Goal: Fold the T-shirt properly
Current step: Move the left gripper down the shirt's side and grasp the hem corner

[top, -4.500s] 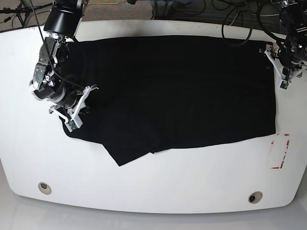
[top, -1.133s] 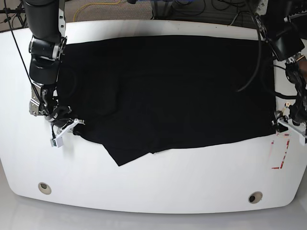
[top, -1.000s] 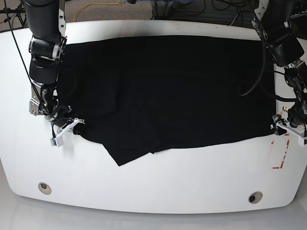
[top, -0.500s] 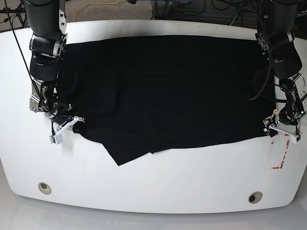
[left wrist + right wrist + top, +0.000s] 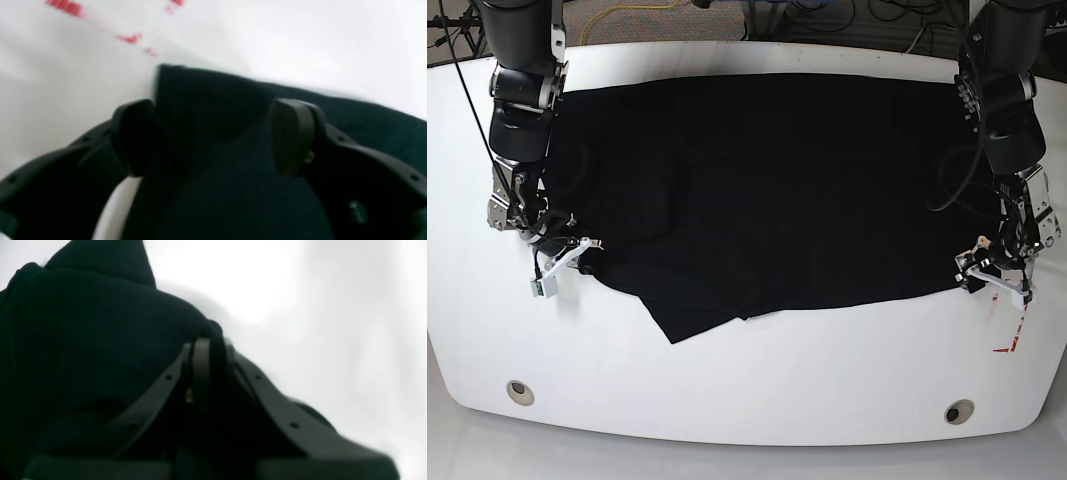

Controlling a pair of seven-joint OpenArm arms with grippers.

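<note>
The left arm has dropped from a far corner to the near hem: the right gripper [image 5: 203, 350] is clamped on a bunched corner of the T-shirt [image 5: 767, 190], while the left gripper [image 5: 213, 136] stands wide, the opposite corner between its fingers [image 5: 293, 133]. Spread flat on the table [image 5: 757, 380], the shirt looks soft, light and limp, so it should sag unless gripped at both hem corners.

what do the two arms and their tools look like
Both arms are chunky black cylinders in jointed sections, with thin black cables running alongside. The left tool and right tool look white and light grey from the base view. Up close, the left tool's fingers are matte black and curved, with rounded pads and small screw holes. The right tool's fingers look the same.
</note>
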